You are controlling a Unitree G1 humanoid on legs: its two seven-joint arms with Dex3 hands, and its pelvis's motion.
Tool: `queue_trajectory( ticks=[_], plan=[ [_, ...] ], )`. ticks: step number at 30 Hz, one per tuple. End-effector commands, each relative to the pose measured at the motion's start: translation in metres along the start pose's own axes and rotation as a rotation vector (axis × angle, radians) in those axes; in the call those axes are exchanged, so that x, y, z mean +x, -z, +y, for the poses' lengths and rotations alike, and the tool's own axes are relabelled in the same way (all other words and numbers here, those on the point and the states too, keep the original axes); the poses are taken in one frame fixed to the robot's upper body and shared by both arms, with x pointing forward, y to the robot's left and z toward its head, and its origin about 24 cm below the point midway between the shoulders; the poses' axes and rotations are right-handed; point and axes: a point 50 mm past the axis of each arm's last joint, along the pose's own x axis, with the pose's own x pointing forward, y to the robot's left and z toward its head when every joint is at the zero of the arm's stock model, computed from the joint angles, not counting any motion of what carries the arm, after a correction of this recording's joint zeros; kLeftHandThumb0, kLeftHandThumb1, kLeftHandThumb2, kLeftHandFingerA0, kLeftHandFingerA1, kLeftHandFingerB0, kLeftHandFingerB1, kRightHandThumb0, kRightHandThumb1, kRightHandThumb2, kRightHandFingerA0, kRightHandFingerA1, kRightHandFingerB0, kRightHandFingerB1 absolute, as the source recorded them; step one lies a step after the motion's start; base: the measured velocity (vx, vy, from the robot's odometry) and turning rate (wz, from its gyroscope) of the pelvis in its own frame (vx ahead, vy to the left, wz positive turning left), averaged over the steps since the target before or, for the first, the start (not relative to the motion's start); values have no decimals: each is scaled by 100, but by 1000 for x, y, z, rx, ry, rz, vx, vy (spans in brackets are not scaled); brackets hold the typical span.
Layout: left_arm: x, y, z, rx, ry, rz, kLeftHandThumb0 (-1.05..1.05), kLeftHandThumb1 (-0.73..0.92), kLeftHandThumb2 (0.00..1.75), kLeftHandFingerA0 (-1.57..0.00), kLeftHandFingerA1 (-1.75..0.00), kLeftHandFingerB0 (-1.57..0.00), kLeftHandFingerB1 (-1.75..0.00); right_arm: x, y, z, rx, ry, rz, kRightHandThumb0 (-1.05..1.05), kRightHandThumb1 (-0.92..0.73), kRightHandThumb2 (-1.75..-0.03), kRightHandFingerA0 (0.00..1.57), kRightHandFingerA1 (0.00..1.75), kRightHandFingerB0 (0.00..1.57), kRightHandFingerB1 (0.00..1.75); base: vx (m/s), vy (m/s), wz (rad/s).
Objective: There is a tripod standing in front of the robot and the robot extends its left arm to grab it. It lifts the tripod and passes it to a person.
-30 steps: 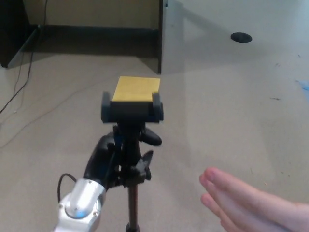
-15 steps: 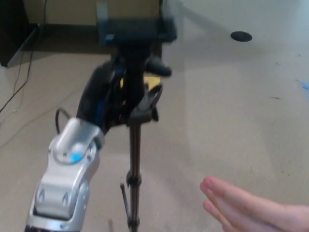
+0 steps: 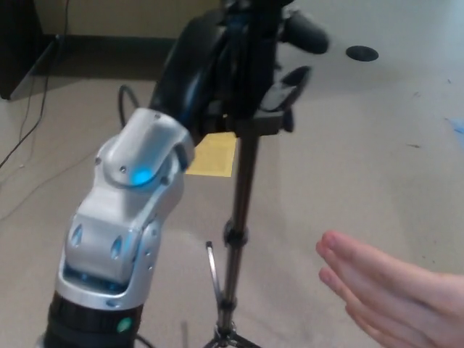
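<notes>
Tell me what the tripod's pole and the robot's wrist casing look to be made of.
The tripod pole looks like dark metal tubing with a slight sheen, going by the pale glints near its collar. Its head, which the left robot hand grips, looks like matte black plastic. The wrist casing appears to be smooth silver-grey moulded plastic or painted metal; soft highlights leave that open.

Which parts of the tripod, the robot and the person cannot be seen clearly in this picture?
- tripod head: cut off by top edge, head view.
- Tripod feet: cut off by bottom edge.
- left hand fingers: dark, blurred against the tripod.
- Right hand: out of frame.
- person's hand: wrist beyond the right edge.
</notes>
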Motion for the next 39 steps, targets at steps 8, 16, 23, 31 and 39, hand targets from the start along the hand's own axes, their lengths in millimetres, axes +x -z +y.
queue_trajectory(
  ticks=[8, 16, 23, 31, 39],
  plan=[
    [8, -83, -81, -73, 237, -108, -11, 70, 81, -106, -140, -85, -113, -3, 10, 4, -3, -3, 43, -41, -71, -61, 62, 40, 40, 33, 0, 0, 0],
    [0, -87, -131, -120, 386, -71, -16, 71, 82, -112, -131, -85, -108, -1, 4, 2, -25, -2, 21, -41, -70, -61, 65, 41, 42, 34, 0, 0, 0],
    [-7, -88, -172, 6, 478, -105, -24, 72, 79, -106, -131, -82, -102, 2, 0, 2, -15, 5, 20, -41, -70, -61, 63, 41, 44, 34, 0, 0, 0],
    [-15, -77, -191, -30, 524, -111, -22, 72, 88, -75, -165, -70, -135, 6, -6, -4, -126, -9, 18, -48, -76, -64, 77, 50, 51, 36, 0, 0, 0],
    [-15, -70, -180, 97, 516, -157, -36, 82, 67, -68, -154, -66, -125, 9, -13, -11, -134, 7, 7, -48, -76, -64, 77, 50, 51, 36, 0, 0, 0]
  ],
)
